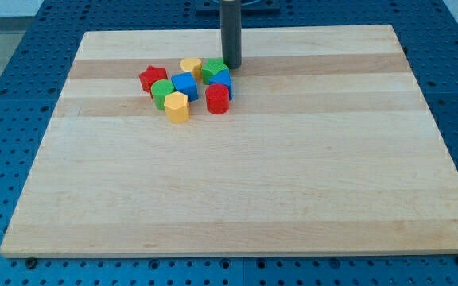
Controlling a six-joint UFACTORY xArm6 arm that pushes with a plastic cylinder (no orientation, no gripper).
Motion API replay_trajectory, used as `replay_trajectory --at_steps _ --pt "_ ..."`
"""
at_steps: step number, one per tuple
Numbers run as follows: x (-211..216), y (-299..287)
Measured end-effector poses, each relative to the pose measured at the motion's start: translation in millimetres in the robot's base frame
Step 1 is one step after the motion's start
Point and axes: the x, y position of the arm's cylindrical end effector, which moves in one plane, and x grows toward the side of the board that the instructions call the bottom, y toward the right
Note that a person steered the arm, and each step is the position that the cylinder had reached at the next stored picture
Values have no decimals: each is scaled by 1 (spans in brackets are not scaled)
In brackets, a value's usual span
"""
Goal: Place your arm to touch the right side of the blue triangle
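My tip (pixel 231 65), a bare rod with no claw and holding nothing, sits at the blue triangle's (pixel 223 80) upper right, beside the green star (pixel 212 70). Risk: pushing farther shoves the tight cluster.

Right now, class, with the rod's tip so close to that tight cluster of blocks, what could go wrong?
1. My tip sits at the cluster's upper right, beside the green star and blue triangle; a small overshoot might shove both.
2. The blocks are packed together, so pushing the blue triangle would likely move the red cylinder and blue cube.
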Motion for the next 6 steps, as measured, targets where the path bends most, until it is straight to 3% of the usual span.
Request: replay_trajectory --at_steps 3,6 --pt "47 12" --pt "47 -6"
